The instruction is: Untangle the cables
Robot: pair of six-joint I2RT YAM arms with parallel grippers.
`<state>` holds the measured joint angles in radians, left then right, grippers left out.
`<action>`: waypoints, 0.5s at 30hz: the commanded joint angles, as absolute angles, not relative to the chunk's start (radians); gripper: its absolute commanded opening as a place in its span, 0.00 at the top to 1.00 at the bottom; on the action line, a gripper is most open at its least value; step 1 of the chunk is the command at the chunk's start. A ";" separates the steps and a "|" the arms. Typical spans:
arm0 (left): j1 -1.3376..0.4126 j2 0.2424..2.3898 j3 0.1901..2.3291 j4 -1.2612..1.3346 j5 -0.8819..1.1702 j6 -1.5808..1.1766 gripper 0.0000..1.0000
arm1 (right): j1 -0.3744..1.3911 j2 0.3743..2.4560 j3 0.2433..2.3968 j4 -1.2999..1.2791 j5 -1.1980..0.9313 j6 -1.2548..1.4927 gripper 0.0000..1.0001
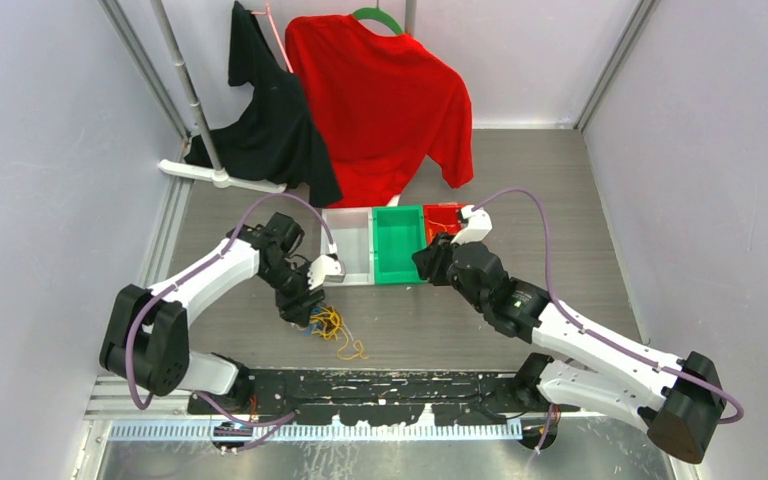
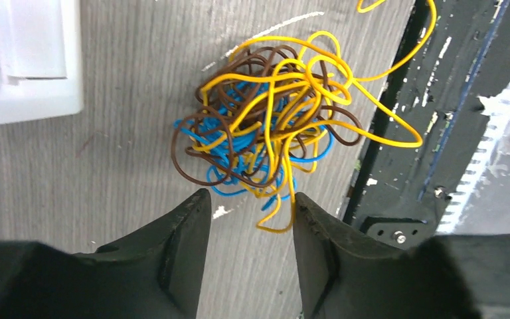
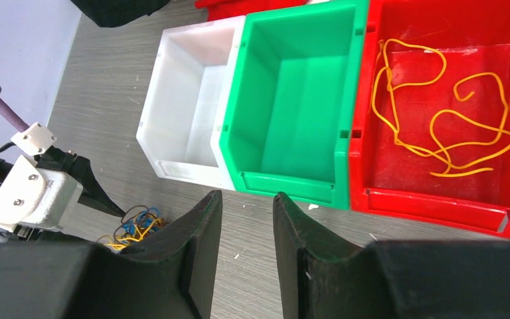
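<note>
Left wrist view: the left gripper (image 2: 250, 197), jaws half apart and empty, hovers by the cables (image 2: 265, 119), knotted on the table's (image 2: 73, 173) near left; closing here may grab several strands and tighten it.

We see pale lilac walls (image 1: 30, 150) to either side of the left claw (image 1: 305, 312) and right claw (image 1: 426, 264), grey wood-grain floor (image 1: 540, 180) under both, far beyond them a metal clothes rail (image 1: 188, 90), black garment (image 1: 265, 130) and red shirt (image 1: 380, 110) hanging, soft even light
</note>
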<state>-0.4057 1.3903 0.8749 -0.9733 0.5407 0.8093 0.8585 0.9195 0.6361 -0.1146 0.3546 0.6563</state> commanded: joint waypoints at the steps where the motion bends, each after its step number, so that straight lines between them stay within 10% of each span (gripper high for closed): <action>1: -0.407 1.384 0.866 -0.870 0.583 0.801 0.57 | 0.850 0.897 0.657 -0.126 0.395 0.670 0.63; 6: -0.408 1.330 0.915 -1.006 0.612 0.861 1.00 | 0.849 0.902 0.674 -0.137 0.399 0.675 0.67; 15: -0.411 1.157 1.136 -1.244 0.614 0.818 1.00 | 0.850 0.965 0.723 -0.057 0.269 0.601 0.59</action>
<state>-0.4057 1.2522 1.0218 -1.1164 0.5716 0.8448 0.8532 0.9344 0.6510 -0.1493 0.3401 0.6491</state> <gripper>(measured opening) 0.011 0.388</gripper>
